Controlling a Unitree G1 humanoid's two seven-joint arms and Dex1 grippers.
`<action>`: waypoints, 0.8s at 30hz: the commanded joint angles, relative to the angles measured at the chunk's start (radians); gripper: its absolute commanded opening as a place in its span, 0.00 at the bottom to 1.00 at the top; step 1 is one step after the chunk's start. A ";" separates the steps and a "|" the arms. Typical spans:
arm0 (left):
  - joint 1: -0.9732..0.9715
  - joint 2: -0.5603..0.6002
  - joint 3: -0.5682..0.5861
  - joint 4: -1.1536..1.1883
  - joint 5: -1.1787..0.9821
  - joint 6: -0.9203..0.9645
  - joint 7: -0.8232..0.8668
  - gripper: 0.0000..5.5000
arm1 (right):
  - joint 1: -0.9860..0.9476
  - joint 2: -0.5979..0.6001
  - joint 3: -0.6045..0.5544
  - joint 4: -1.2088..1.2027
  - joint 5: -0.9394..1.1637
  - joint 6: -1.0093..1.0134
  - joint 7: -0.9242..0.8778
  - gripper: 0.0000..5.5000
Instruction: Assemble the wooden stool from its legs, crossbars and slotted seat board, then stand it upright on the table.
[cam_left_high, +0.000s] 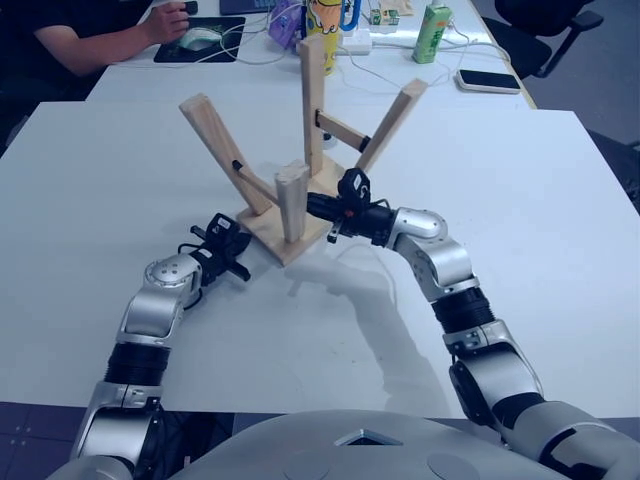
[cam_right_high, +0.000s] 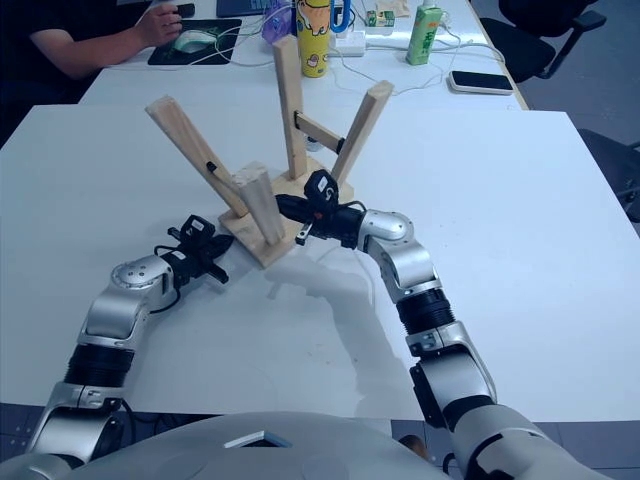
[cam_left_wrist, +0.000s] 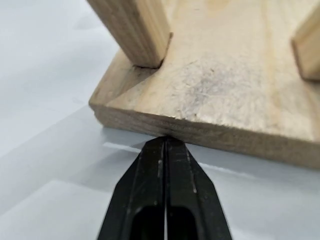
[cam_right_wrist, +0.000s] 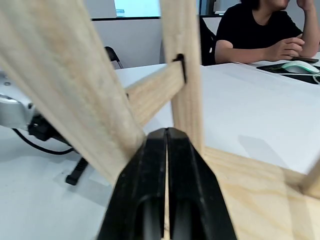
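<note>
Left eye view: pale wooden stool (cam_left_high: 313, 150) inverted at the middle of the white tabletop (cam_left_high: 520, 200). Its square slotted seat board (cam_left_high: 270, 235) lies flat on the surface, and its four splayed legs (cam_left_high: 222, 150) point up, joined by short crossbars (cam_left_high: 342, 131). I judge assembly complete, with only the turn to upright left.

My left gripper (cam_left_wrist: 166, 145), fingers pressed together on nothing, lies low on the tabletop. The board's near edge is straight ahead of its tip, and I cannot tell whether they touch. My right gripper (cam_right_wrist: 166, 135), likewise closed and empty, comes in from the right above the board, between the near leg (cam_left_high: 292, 200) and the tall far leg (cam_left_high: 313, 90). Both arms look equally close. The wood is light and unfinished, with a grey scuff on the board's upturned face.
</note>
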 joint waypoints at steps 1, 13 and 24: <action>-0.029 -0.031 -0.028 0.042 0.017 -0.008 0.016 0.00 | -0.012 0.047 -0.005 0.047 -0.058 -0.030 -0.095 0.01; -0.083 -0.102 -0.021 0.200 0.025 -0.101 0.070 0.00 | 0.086 0.096 0.067 -0.015 -0.092 -0.025 -0.126 0.01; -0.055 -0.122 -0.020 0.159 0.052 -0.133 0.133 0.00 | 0.253 0.041 0.000 -0.355 -0.038 0.114 -0.220 0.01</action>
